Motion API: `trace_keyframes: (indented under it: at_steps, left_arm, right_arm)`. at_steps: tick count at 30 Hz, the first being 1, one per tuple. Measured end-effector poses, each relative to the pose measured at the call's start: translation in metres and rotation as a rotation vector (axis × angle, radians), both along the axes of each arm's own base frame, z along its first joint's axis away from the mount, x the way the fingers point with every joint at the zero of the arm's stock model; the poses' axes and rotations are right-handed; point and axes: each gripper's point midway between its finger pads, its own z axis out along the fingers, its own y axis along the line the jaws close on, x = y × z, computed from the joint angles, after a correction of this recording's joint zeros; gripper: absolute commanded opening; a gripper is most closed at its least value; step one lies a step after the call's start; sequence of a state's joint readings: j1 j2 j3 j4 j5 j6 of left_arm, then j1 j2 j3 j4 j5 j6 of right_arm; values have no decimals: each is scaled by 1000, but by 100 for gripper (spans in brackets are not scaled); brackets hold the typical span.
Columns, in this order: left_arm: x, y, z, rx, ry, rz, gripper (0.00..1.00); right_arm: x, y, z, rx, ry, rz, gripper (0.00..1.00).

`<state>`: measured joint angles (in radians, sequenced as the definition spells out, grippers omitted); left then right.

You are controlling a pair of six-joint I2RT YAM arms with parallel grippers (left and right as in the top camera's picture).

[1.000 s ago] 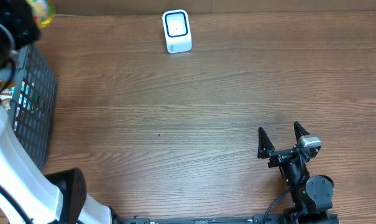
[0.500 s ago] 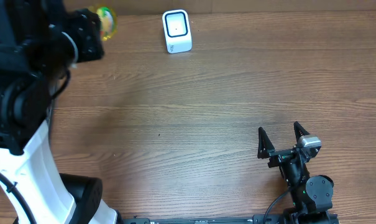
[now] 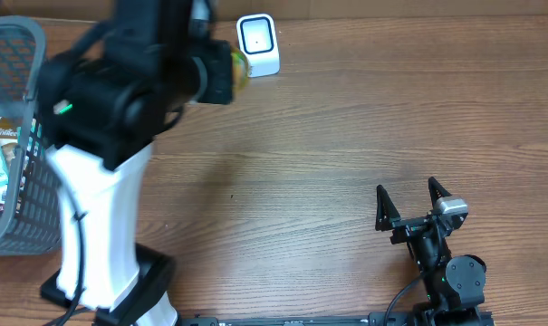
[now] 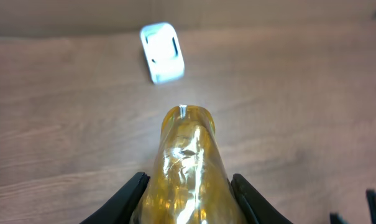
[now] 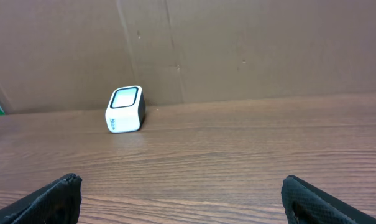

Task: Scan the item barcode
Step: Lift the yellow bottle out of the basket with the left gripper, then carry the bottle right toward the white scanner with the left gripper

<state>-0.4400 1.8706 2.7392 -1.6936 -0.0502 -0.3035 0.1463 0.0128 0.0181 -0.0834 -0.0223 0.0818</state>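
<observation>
A shiny golden-yellow wrapped item sits between the black fingers of my left gripper, which is shut on it. In the overhead view the item peeks out past the left arm, just left of the white barcode scanner at the table's far edge. The left wrist view has the scanner ahead of the item, slightly left. No barcode shows on the item. My right gripper stands open at the near right with nothing between its fingers; its wrist view shows the scanner far off.
A grey plastic basket holding packaged goods stands at the left edge. The left arm's white base rises at the near left. A brown cardboard wall backs the table.
The left arm has swung right from the basket toward the scanner, carrying the golden item. The basket is uncovered again. The right arm has not moved.
</observation>
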Motion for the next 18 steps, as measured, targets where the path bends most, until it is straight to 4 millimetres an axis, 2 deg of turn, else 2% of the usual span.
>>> trace_keyframes:
  at_steps: [5, 13, 18]
  left_arm:
    - [5, -38, -40, 55, 106, -81, 23]
    - [-3, -102, -84, 123, 195, -214, 23]
    - [-7, -133, -116, 184, 241, -247, 22]
  right_arm:
    - [0, 0, 0, 0, 1, 0, 100]
    - [0, 0, 0, 0, 0, 0, 100]
    - [0, 0, 0, 0, 0, 0, 100]
